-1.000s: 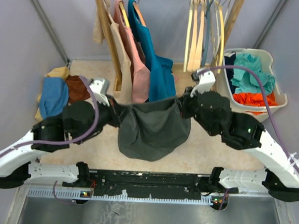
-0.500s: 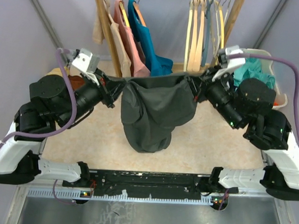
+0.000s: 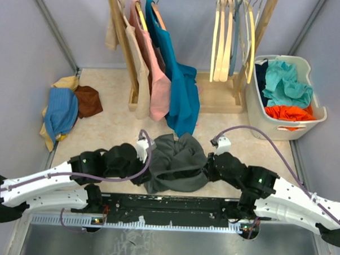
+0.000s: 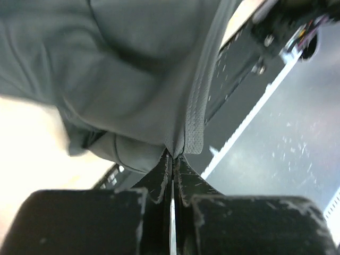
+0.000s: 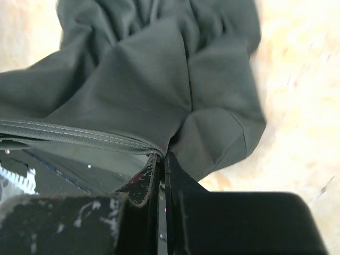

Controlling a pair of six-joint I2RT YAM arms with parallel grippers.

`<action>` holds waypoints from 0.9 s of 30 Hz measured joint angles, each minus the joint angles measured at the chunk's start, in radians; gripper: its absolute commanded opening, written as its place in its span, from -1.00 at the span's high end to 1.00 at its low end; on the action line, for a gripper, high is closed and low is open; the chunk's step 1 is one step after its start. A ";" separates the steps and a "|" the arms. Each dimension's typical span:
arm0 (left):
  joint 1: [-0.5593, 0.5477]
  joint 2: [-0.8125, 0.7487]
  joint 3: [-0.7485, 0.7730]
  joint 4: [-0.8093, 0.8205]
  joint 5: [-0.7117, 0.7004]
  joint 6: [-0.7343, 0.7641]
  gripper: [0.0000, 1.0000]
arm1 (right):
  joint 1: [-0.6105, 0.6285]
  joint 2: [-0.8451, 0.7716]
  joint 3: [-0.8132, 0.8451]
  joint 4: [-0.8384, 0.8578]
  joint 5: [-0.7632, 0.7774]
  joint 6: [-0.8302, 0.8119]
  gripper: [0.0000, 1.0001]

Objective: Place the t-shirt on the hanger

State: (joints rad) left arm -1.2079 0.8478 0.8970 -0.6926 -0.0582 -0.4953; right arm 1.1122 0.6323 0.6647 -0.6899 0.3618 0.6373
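At the left, the left hand [image 4: 171, 162] is pinched fully shut on a stitched hem of the t-shirt [image 3: 177, 161]. The shirt lies bunched on the tabletop [image 3: 113, 133] near its front edge, between the two arms. At the right, the right hand [image 5: 159, 158] is clamped just as tight on another stitched edge of the same cloth. The first risk, as I judge it, is in those thin pinches: each hand has only a sliver of fabric at its fingertips, so a hard pull apart could slide a hem free and drop that side. The shirt is so crumpled that I cannot tell which edges are held, and if they do not match, it would open twisted and its neck would not meet a hanger. The tail of the teal shirt [image 3: 180, 88] hangs low near the t-shirt, so a lift could snag it. Counted left to right:
- one heap of clothes [image 3: 63, 109], showing blue, brown and yellow;
- two hands and one t-shirt;
- one rack [image 3: 216, 98] carrying a beige garment [image 3: 140, 70], a pink garment [image 3: 158, 76] and the teal shirt;
- about five bare hangers [image 3: 223, 45], too overlapped to count surely, one of them for this task;
- one basket [image 3: 265, 121] of clothes.
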 measured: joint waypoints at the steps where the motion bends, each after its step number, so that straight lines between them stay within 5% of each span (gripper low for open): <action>1: 0.000 -0.022 -0.069 0.008 0.027 -0.032 1.00 | 0.009 -0.022 -0.054 -0.005 -0.010 0.047 1.00; 3: 0.000 -0.060 -0.175 0.026 0.072 -0.100 0.97 | 0.021 -0.056 -0.111 -0.009 -0.026 0.119 1.00; 10: 0.000 -0.087 -0.319 0.117 0.143 -0.250 0.36 | 0.031 -0.071 -0.130 0.027 -0.042 0.235 1.00; 27: -0.027 0.012 -0.320 0.269 0.164 -0.297 0.17 | 0.037 0.106 -0.042 0.021 0.022 0.247 1.00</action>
State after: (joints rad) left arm -1.2354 0.8597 0.5774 -0.4240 0.1055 -0.7925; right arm 1.1488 0.7387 0.6224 -0.6685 0.3840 0.8841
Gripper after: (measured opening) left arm 0.403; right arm 0.014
